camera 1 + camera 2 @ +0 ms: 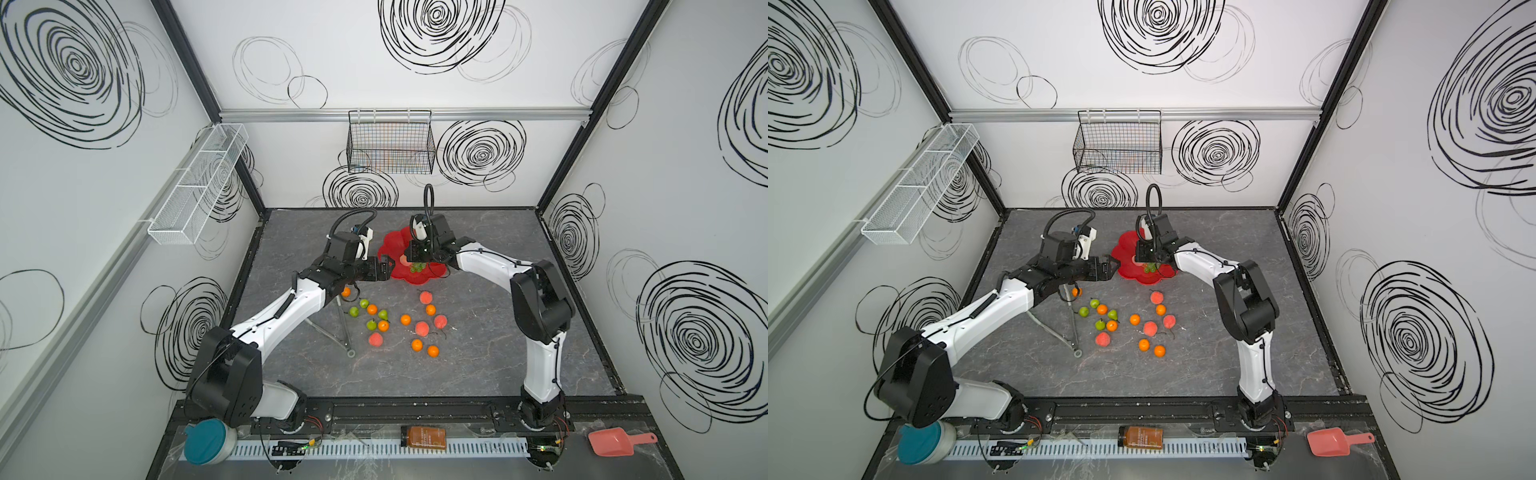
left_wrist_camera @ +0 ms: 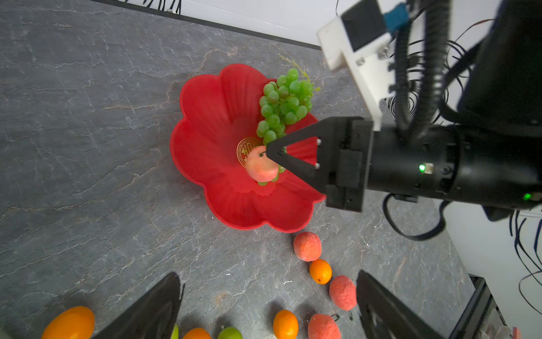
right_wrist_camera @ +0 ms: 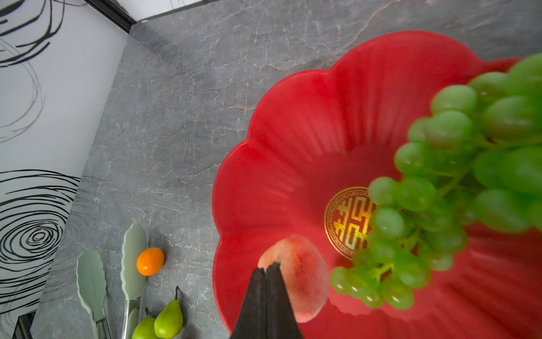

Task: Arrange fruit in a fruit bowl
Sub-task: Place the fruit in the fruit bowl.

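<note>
the right arm (image 1: 536, 316) rises from its base at the near right, bends at the elbow and reaches left and far, with its wrist turned down over the fruit bowl (image 2: 205, 117). the bowl sits on the grey surface (image 1: 498, 332) toward the far middle. the left arm (image 1: 282, 307) stretches from the near left, its wrist roughly level.

the right pincer (image 2: 268, 152) is fully closed, tips together, right at the top of a peach (image 2: 259, 170) lying by the bowl's gold emblem (image 3: 349, 223). whether it pinches the stem cannot be told. the left pincer (image 2: 268, 274) stands wide open and empty beside the bowl's left rim.

a bunch of green grapes (image 2: 281, 99) lies in the bowl beside the peach. tangerines (image 1: 405, 319), loose peaches (image 1: 422, 328) and pears (image 1: 371, 324) lie on the surface near of the bowl.

in both top views the right wrist hides the bowl's centre. in the right wrist view the grapes are blurred and cut off at the edge.
</note>
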### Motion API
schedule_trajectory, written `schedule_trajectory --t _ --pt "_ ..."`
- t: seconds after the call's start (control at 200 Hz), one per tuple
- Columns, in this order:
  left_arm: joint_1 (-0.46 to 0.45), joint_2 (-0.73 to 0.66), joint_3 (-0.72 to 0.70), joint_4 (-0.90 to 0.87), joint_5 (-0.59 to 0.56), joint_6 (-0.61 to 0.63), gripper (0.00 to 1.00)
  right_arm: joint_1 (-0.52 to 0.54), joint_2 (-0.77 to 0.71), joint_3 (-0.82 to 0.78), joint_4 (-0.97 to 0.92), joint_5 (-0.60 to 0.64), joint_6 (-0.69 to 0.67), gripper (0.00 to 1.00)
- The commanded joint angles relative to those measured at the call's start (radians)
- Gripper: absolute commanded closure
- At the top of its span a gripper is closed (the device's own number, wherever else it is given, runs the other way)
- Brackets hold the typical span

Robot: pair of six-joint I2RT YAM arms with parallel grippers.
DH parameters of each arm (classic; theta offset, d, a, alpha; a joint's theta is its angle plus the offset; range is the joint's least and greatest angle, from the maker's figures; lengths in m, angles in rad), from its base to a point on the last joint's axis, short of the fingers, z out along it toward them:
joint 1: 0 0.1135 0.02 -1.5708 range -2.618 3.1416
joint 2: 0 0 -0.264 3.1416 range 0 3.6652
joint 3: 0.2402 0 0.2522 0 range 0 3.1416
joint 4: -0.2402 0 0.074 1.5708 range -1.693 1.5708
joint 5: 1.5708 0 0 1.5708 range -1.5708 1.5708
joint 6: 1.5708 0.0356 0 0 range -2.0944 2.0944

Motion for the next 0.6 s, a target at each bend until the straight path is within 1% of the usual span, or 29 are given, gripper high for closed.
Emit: schedule_trajectory --t 0.0,0.19,0.38,0.595 --pt "0.011 0.029 0.006 0.011 0.003 0.020 0.04 -0.001 0.063 0.089 -0.095 0.043 -0.003 1.00" --pt "0.023 0.047 0.016 -0.005 0.011 0.023 0.04 -0.004 0.142 0.160 -0.136 0.072 0.003 1.00" --pt "0.047 0.046 0.015 -0.006 0.014 0.014 0.04 -0.008 0.169 0.183 -0.152 0.086 0.010 1.00" --pt "0.062 0.008 -0.001 -0.014 -0.059 0.006 0.04 -0.011 0.147 0.183 -0.152 0.067 0.021 0.83"
